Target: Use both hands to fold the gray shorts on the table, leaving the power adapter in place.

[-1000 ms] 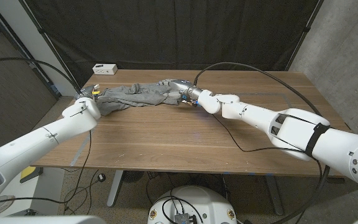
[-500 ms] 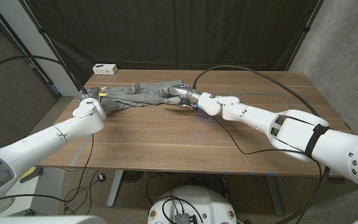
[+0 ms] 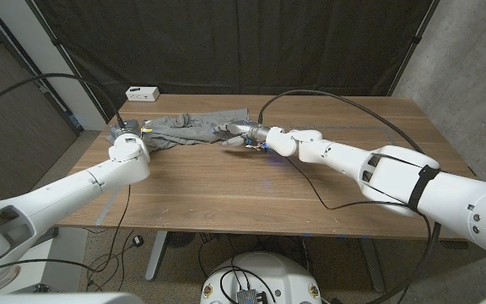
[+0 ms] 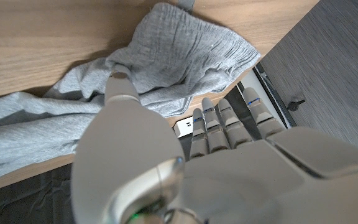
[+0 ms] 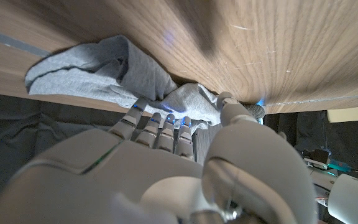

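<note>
The gray shorts [image 3: 194, 128] are lying bunched in a long strip across the far left part of the tabletop [image 3: 251, 181], stretching between my two hands. My right hand [image 3: 241, 135] is gripping the right end of them: in the right wrist view my fingers [image 5: 160, 121] are curling into a fold of gray cloth with my thumb closing against it from the other side. My left hand [image 3: 129, 135] is sitting at the left end of the shorts, by the tabletop's left edge. In the left wrist view my thumb is pressing onto the cloth while my other fingers [image 4: 219, 118] are reaching out straight past its edge, so I cannot tell whether I am really holding it. The white power adapter [image 3: 143, 93] is resting at the far left corner, apart from the shorts.
</note>
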